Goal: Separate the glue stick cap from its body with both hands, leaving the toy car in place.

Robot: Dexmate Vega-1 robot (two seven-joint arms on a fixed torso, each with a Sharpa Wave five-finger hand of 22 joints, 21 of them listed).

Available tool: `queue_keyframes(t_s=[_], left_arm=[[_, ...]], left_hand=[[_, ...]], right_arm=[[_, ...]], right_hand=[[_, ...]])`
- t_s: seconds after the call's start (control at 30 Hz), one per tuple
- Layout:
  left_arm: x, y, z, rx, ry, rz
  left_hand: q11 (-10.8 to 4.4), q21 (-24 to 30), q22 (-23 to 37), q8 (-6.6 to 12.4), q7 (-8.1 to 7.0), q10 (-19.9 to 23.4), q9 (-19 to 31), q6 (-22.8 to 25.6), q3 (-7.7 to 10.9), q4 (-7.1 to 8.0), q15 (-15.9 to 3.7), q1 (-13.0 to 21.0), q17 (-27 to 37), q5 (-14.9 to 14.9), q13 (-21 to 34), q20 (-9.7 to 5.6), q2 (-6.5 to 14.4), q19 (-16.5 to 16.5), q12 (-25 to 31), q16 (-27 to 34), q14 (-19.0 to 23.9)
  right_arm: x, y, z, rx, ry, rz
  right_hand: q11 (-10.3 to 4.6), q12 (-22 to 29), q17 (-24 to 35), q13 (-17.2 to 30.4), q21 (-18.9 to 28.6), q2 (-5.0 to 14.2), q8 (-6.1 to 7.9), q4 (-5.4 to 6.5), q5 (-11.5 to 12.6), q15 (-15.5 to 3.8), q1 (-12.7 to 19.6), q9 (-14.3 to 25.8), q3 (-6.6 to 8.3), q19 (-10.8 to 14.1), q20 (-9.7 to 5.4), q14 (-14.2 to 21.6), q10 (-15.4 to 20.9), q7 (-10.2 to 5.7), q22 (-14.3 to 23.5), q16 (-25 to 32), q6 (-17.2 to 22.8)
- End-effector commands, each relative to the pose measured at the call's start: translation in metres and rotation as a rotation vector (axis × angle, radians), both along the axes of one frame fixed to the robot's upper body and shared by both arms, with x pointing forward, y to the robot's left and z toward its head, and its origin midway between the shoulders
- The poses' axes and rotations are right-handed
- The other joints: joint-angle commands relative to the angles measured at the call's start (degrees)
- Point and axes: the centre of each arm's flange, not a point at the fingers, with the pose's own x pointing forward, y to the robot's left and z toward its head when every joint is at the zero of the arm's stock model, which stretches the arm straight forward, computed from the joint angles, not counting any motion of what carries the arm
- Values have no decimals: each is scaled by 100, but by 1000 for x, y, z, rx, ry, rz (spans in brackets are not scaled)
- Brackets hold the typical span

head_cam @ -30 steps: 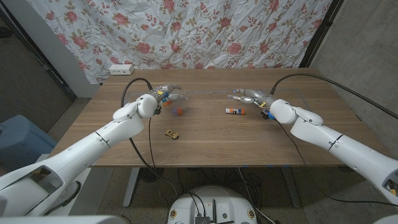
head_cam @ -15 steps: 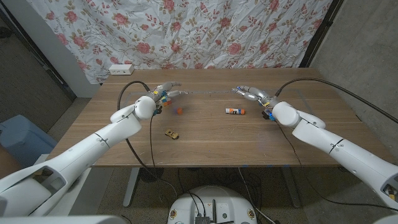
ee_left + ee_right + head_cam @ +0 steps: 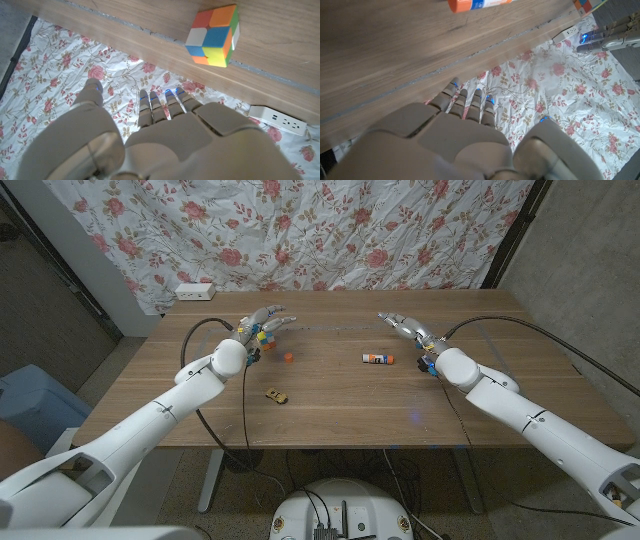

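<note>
**Change record: both hands drawn back from the glue stick**

Left hand (image 3: 264, 323): lifted and shifted toward the table's far edge, farther from the glue stick (image 3: 378, 359) than a second ago; fingers apart, holding nothing.

Right hand (image 3: 404, 328): moved from just beyond the glue stick to a position farther back and to its right; fingers now extended toward the far edge, holding nothing.

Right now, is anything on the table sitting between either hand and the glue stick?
Nothing visible blocks the right hand; bare wood lies between it and the glue stick. From the left hand, a small orange piece lies roughly on the way. The toy car sits nearer the robot, off both lines.
</note>
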Motion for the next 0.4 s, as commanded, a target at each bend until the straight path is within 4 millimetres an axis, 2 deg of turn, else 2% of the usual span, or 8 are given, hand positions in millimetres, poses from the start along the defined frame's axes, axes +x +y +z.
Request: queue_keyframes(t_s=[0.03, 0.27, 0.4], left_arm=[[6, 5, -18, -184, -29, -27], [9, 5, -28, -277, -44, -57], [6, 3, -29, -334, -64, -115]], left_hand=[[-7, 46, 14, 18, -13, 66, 17, 57, 25, -12, 0, 0, 10, -17, 14, -25, 74, 63, 57, 39, 80], [3, 57, 13, 22, 12, 140, 16, 131, 61, -39, -4, -5, 8, -13, 14, -25, 147, 157, 65, 41, 167], [3, 61, 13, 22, 12, 173, 16, 156, 79, -52, -5, -3, 8, -11, 13, -18, 181, 198, 69, 37, 188]], right_arm=[[5, -9, -5, 158, 1, 38], [5, -18, -5, 272, -24, 68], [2, -17, 2, 308, -55, 95]], right_hand=[[8, 41, -8, 10, 35, 11, 19, 17, 2, -11, 6, 19, 8, 78, -24, 76, 65, 6, 8, 10, 50], [31, 41, -26, 9, 33, 37, 14, 13, -13, -70, -10, 18, 13, 129, -40, 154, 114, 29, 7, 20, 95], [38, 39, -31, 9, 25, 51, 10, 15, -18, -60, -20, 18, 16, 129, -41, 167, 129, 48, 7, 18, 108]])
